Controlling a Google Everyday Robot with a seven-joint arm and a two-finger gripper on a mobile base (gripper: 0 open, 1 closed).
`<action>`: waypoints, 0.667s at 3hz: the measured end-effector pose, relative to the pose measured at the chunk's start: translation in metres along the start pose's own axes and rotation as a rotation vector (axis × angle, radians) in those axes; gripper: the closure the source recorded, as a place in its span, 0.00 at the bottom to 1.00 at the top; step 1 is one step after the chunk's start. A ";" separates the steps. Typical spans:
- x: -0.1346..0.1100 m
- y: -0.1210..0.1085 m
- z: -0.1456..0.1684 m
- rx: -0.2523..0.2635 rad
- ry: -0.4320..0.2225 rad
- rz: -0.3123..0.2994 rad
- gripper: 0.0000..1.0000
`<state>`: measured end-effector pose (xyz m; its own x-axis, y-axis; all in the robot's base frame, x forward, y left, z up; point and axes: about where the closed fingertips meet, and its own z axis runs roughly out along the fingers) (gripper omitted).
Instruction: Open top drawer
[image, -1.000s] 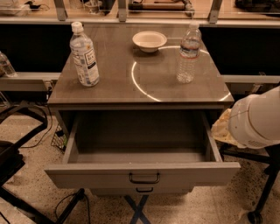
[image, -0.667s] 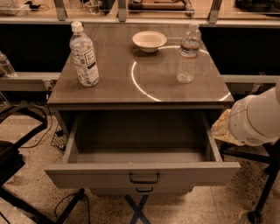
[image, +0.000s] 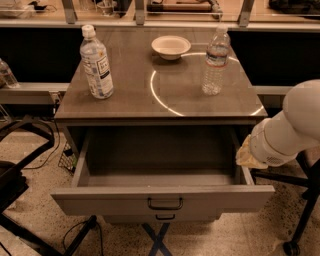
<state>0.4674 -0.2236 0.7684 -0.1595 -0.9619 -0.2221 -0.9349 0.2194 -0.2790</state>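
Observation:
The top drawer (image: 162, 196) is a wide grey metal drawer and stands pulled far out of the cabinet. Its plain grey tray interior (image: 160, 157) holds nothing. A small dark loop handle (image: 165, 203) sits at the centre of its front. My white arm (image: 295, 125) reaches in from the right. The gripper (image: 246, 154) is at its tan end, right beside the drawer's right side wall and behind the front panel. It is not on the handle.
On the cabinet top (image: 175, 95) stand a labelled water bottle (image: 96, 62) at the left, a second bottle (image: 216, 61) at the right and a white bowl (image: 171, 47) at the back. A lower drawer handle (image: 165, 217) shows beneath. Dark stand legs (image: 300, 220) and cables lie on the floor.

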 end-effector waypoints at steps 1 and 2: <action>0.008 -0.004 0.024 -0.044 0.022 -0.014 1.00; 0.014 0.004 0.056 -0.109 0.034 -0.026 1.00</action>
<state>0.4794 -0.2271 0.7120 -0.1441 -0.9723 -0.1840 -0.9674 0.1775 -0.1805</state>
